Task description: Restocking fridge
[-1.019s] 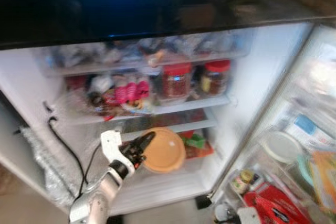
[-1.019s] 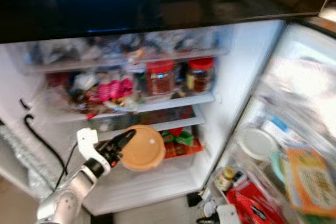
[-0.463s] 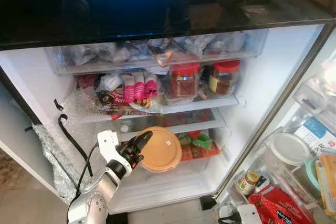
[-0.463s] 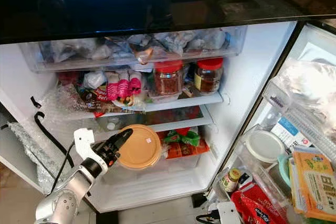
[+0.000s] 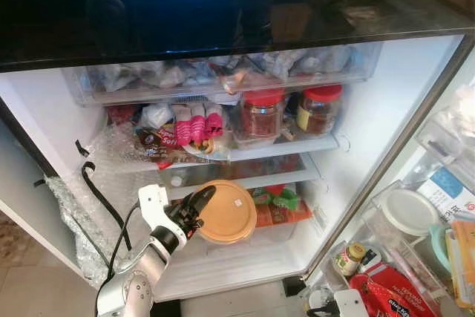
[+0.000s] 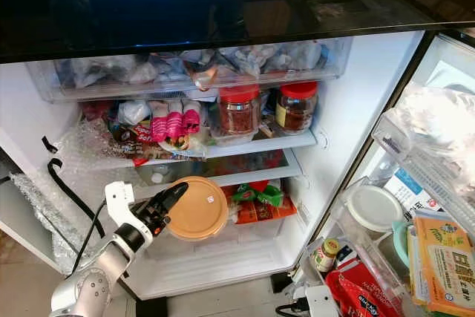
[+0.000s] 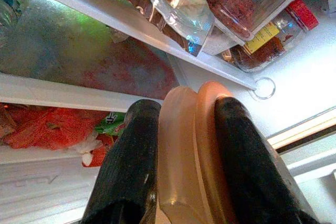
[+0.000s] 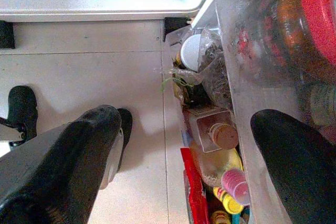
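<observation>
The left arm [image 5: 130,287] is a rounded silver tube with a black band at the wrist. A white block-shaped camera housing [image 5: 153,204] sits beside that wrist, and a black cable [image 5: 122,239] loops back from it along the arm. The left gripper [image 7: 181,156] has two long, matte black fingers [image 7: 128,171], softly rounded at their tips. A small red mark shows at their base. The right gripper [image 8: 184,150] has the same thick, matte black fingers [image 8: 68,156].

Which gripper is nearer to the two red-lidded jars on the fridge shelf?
Left. The left gripper, gripping the tan container, sits below the red-lidded jars inside the fridge. The right gripper hangs open over the floor by the door bins.

Crowded shelf [image 5: 223,155] — bare fridge floor [image 5: 223,257]
</observation>
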You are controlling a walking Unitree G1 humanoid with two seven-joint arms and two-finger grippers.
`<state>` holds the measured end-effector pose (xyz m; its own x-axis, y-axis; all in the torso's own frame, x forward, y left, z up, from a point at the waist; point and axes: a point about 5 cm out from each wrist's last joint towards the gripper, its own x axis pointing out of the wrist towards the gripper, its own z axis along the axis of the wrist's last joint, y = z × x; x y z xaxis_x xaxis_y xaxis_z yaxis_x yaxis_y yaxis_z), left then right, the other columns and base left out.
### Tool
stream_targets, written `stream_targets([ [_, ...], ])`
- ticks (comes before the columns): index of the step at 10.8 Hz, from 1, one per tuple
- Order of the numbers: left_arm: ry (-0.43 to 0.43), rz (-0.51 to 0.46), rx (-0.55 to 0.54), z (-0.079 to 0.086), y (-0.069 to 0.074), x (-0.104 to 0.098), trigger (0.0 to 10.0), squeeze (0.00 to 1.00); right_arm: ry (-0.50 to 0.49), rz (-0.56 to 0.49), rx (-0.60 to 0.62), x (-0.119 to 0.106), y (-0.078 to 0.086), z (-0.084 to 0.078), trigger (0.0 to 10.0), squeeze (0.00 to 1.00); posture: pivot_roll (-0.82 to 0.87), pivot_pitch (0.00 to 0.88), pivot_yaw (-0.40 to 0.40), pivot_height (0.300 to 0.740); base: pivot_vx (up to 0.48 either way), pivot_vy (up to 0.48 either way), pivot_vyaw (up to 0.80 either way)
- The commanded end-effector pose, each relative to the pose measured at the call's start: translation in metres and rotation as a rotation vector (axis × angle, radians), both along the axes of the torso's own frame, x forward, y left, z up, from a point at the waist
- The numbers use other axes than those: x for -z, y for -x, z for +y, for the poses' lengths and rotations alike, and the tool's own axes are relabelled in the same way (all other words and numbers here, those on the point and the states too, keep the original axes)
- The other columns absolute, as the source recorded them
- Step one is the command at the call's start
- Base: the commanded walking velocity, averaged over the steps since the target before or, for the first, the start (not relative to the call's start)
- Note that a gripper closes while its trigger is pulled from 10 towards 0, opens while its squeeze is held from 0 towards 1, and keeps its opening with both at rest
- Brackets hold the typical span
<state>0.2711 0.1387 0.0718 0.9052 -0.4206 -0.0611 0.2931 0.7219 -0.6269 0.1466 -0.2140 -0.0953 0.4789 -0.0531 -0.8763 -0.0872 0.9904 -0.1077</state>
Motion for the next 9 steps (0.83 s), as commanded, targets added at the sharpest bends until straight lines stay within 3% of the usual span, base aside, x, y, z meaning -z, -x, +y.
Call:
stream_targets([
  [1,-0.002,-0.013,-0.014,0.0005,-0.0019,-0.0026,10.0,0.0,0.011,-0.005,0.003,-0.0012,-0.0012,-0.0035,10.0,0.0,-0.1,0.0,-0.036,0.74,0.0,0.0,0.0],
  [4,0.005,-0.016,-0.018,0.0004,-0.0021,-0.003,10.0,0.0,0.012,-0.005,0.002,-0.0012,-0.0013,-0.0036,10.0,0.0,-0.1,0.0,-0.036,0.74,0.0,0.0,0.0],
  [9,0.005,-0.019,-0.02,0.0003,-0.0036,-0.0033,10.0,0.0,0.013,-0.005,0.001,-0.0013,-0.0012,-0.0039,10.0,0.0,-0.1,0.0,-0.037,0.74,0.0,-0.192,0.0],
])
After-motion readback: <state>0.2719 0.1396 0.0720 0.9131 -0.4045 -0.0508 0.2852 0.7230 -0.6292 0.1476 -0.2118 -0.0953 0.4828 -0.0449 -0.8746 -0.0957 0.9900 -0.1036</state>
